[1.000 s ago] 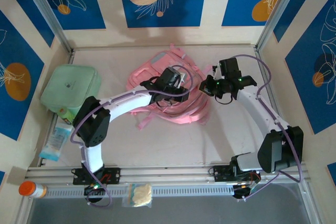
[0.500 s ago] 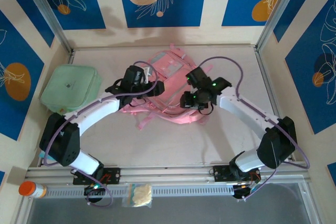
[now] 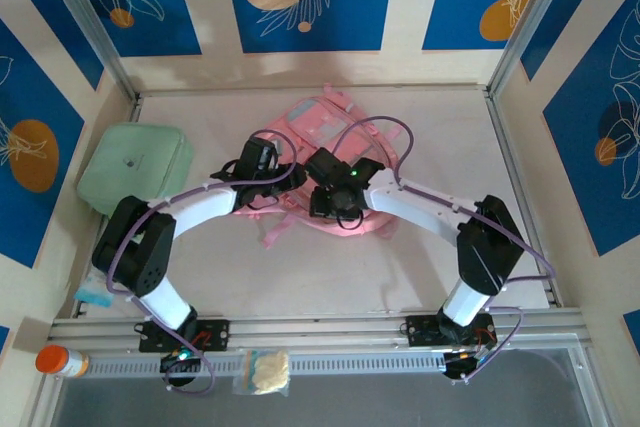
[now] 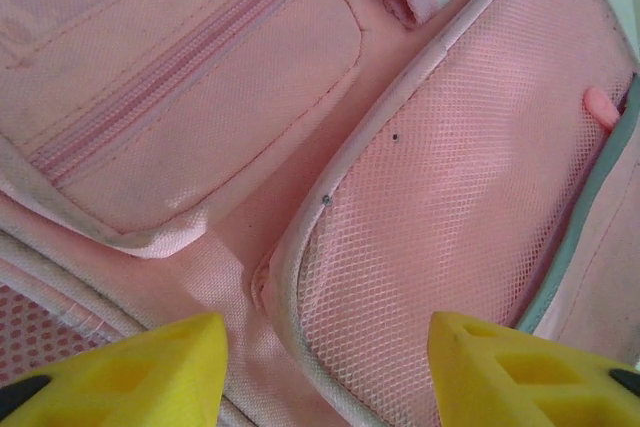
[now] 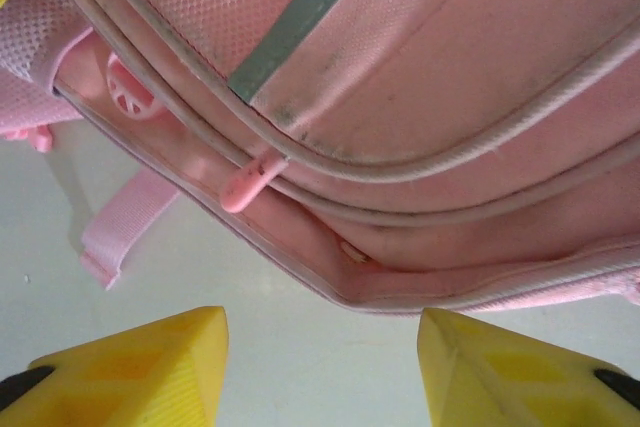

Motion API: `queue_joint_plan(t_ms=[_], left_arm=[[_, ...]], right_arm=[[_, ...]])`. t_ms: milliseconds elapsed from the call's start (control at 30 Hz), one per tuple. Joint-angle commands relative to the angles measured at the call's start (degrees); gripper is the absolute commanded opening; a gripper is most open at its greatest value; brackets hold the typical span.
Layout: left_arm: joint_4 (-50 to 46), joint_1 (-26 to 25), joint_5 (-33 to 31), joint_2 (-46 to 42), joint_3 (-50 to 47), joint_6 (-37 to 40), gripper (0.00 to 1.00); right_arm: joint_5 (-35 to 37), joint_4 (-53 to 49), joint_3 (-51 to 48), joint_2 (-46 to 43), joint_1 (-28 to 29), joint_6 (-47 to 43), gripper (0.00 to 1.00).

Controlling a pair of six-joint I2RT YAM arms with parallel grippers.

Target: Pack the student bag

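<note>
One pink bag [image 3: 306, 121] lies mid-desk with both my arms bent in over it.

From above I count one bag, one mint case [image 3: 135, 167] well to its left, one orange-capped bottle [image 3: 58, 360] and one pale packet [image 3: 262, 371] at the near rail, and one blue packet [image 3: 96, 288] half hidden behind my left arm. The desk [image 3: 400, 267] is pale, walled in cream boards with blue leaf-print panels. On the left wrist, my left pincer [image 4: 325, 367] is spread wide with nothing in it, above a zipped pocket [image 4: 200, 117] and a mesh pocket [image 4: 450, 197]; the grey trim [image 4: 588, 242] is cut off at the right. On the right wrist, my right pincer [image 5: 320, 357] also gapes empty, over bare desk at the bag's edge, near one pink zip pull [image 5: 248, 183] and a loose strap [image 5: 125, 222].
</note>
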Motion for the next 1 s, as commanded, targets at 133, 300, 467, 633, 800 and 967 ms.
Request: queue_joint_plan(t_ms=[133, 300, 467, 633, 800, 967], left_arm=[[4.7, 0.3, -0.8, 1.2, -1.5, -2.3, 0.49], [5.8, 0.3, 0.3, 2.4, -1.4, -2.7, 0.47], [6.3, 0.3, 1.3, 3.4, -1.3, -2.9, 0.46], [7.6, 0.3, 1.7, 3.8, -1.9, -3.5, 0.45], [8.7, 0.2, 2.0, 4.5, -2.3, -4.4, 0.45], [9.2, -0.4, 1.0, 4.8, -2.6, -5.3, 0.45]], right_arm=[[3.1, 3.3, 2.8, 5.5, 2.2, 9.9, 0.47], [3.8, 5.4, 4.2, 9.0, 2.6, 13.9, 0.43], [4.5, 5.9, 5.6, 11.1, 2.3, 15.9, 0.38], [5.8, 7.0, 5.4, 11.6, 2.1, 17.0, 0.39], [6.3, 7.8, 5.4, 13.4, 1.4, 17.1, 0.38], [7.2, 9.7, 5.3, 15.1, 1.2, 15.7, 0.29]])
